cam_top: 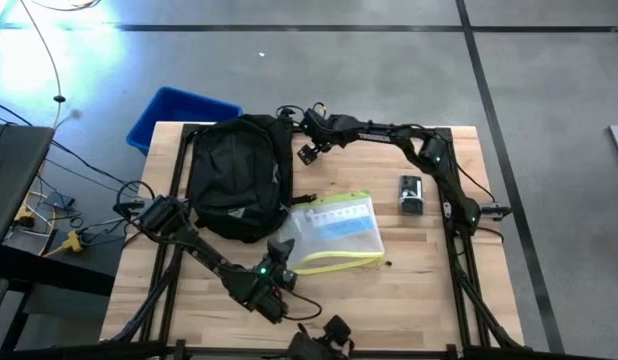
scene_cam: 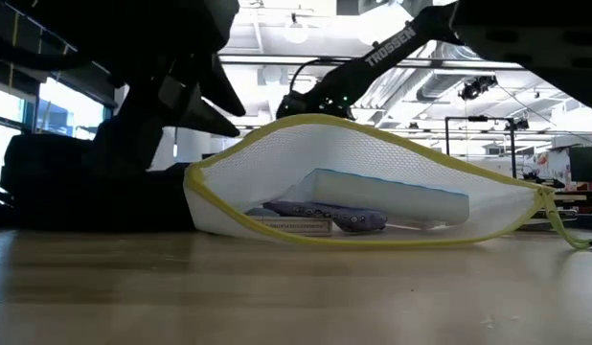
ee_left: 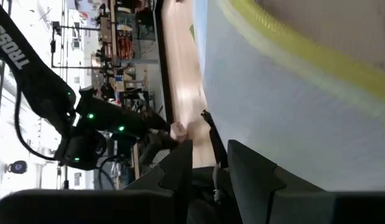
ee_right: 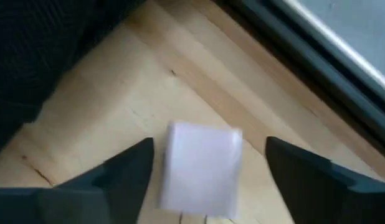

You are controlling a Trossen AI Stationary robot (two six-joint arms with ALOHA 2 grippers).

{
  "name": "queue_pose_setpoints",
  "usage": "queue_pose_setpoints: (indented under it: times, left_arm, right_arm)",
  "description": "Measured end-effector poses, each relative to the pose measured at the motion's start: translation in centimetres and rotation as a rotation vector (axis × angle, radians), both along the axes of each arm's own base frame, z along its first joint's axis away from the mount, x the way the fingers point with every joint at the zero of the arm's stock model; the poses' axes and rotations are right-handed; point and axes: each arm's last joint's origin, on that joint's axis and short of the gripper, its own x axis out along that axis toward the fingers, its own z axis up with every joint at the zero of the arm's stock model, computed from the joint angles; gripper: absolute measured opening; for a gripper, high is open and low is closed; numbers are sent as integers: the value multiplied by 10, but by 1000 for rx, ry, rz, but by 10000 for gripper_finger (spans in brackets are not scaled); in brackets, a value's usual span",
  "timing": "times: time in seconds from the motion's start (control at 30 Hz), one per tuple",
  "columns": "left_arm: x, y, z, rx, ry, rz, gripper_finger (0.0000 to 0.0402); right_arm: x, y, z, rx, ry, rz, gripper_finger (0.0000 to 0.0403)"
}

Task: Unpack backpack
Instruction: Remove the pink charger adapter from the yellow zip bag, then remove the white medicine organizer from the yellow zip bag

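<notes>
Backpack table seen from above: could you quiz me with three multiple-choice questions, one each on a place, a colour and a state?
1. The backpack lies: A on the floor; B on the table, left of the pouch; C on a chair.
2. The pouch's edge is: A red; B blue; C yellow.
3. The right gripper is: A open; B shut on the backpack; C shut on the pouch.
Answers: B, it rests on the wood beside the pouch; C, the rim is yellow; A, its fingers stand apart around a pink block.

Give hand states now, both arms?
Left hand: partly open, beside the mesh pouch.
Right hand: open, a small pink block between its fingers.
</notes>
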Motion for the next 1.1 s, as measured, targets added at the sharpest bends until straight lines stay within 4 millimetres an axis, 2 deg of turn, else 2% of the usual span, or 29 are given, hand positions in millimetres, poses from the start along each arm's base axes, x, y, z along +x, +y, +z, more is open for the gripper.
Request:
queue_pose_setpoints:
  times: [0.13, 0.23, 0.3, 0.4, 0.5, 0.6, 0.73, 0.87, 0.93, 1.03, 1.1]
  left_arm:
    - [1, -3, 3, -47, -45, 11, 83]
    - [1, -5, 4, -82, -65, 19, 83]
    - [0, -6, 4, -90, -73, 19, 83]
    - [-1, -8, 4, -92, -73, 14, 83]
    - [-1, -9, 3, -96, -79, 15, 83]
    - [-1, -9, 3, -115, -103, 26, 83]
    - [-3, -12, 3, -160, -156, 40, 83]
    - [-7, -17, 3, -178, -184, 37, 83]
    - [-7, -18, 4, -174, -195, 36, 83]
    - [-7, -17, 4, -161, -211, 38, 83]
    - [-5, -15, 5, -155, -219, 43, 83]
  right_arm:
    - [-3, 2, 3, 2, 34, 31, 335]
    - [-7, 18, 27, -30, 83, 92, 334]
    - [-10, 41, 51, -69, 139, 154, 327]
    - [-14, 92, 82, -168, 196, 225, 315]
    - [-23, 162, 108, -304, 188, 340, 305]
    - [-47, 232, 118, -376, 160, 420, 297]
    - [-90, 315, 108, -320, 24, 440, 290]
    - [-131, 394, 81, -227, -156, 584, 288]
    - [-145, 429, 68, -187, -282, 677, 288]
    - [-154, 467, 51, -176, -455, 823, 288]
    - [-152, 478, 37, -214, -481, 911, 288]
